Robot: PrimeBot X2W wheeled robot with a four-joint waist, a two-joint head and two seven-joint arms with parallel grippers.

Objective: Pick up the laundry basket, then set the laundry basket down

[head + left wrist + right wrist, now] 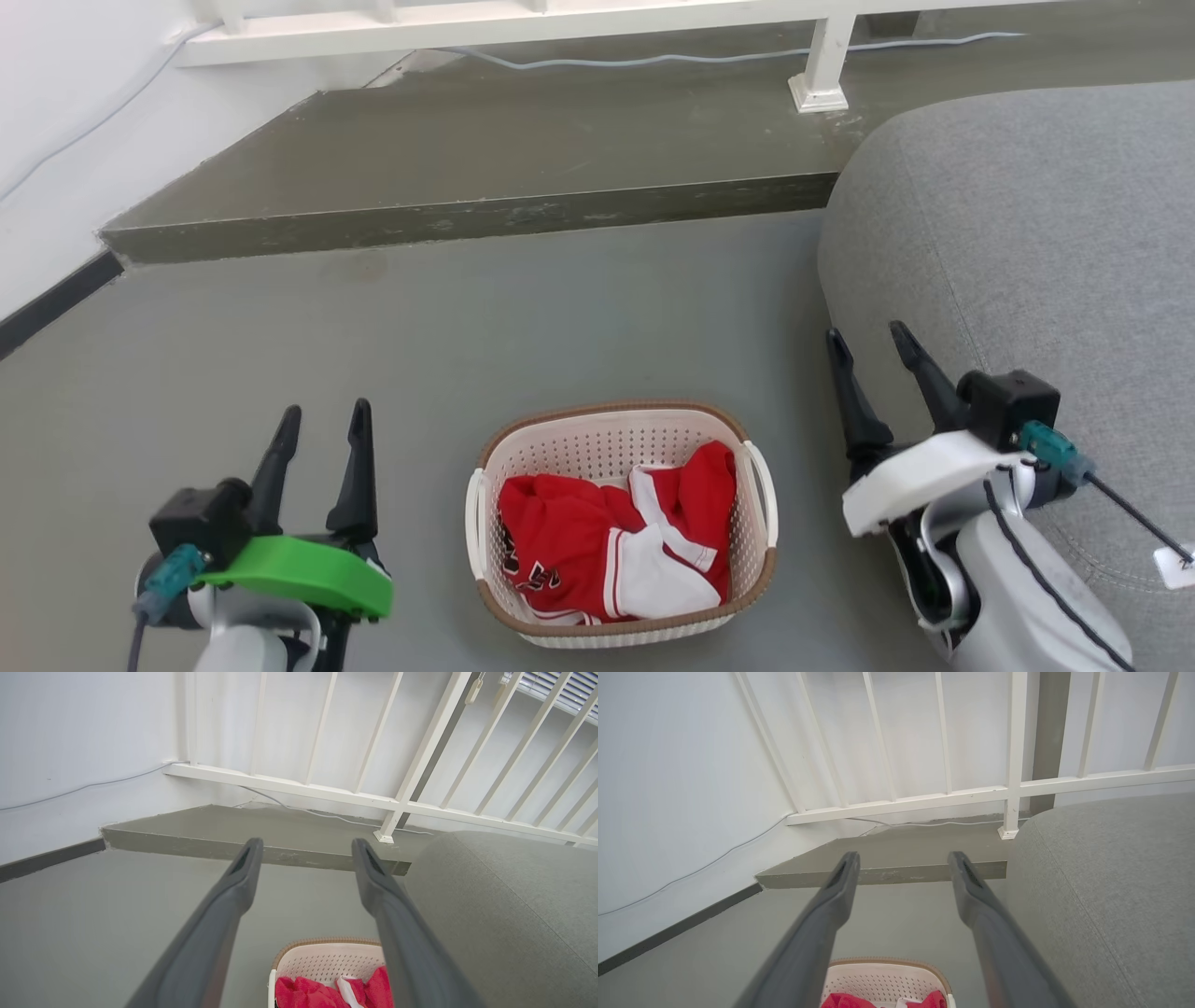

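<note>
The laundry basket (579,446) stands on the grey floor between my arms, cream-white and perforated, with brown rim bands at its near and far ends and white side handles. Red and white clothes fill it. My left gripper (322,420) is open to the basket's left, apart from it, fingers pointing away from me. My right gripper (868,341) is open to the basket's right, beside the grey sofa. In the left wrist view the basket's far end (327,959) shows below the open left gripper (306,847). The right wrist view shows the basket (882,980) under the open right gripper (901,858).
A grey sofa (1036,243) rises at the right, close to my right arm. A raised concrete step (467,224) crosses ahead, with a white railing (523,23), its post (822,65) and a cable (653,59) on it. A white wall (56,131) stands on the left.
</note>
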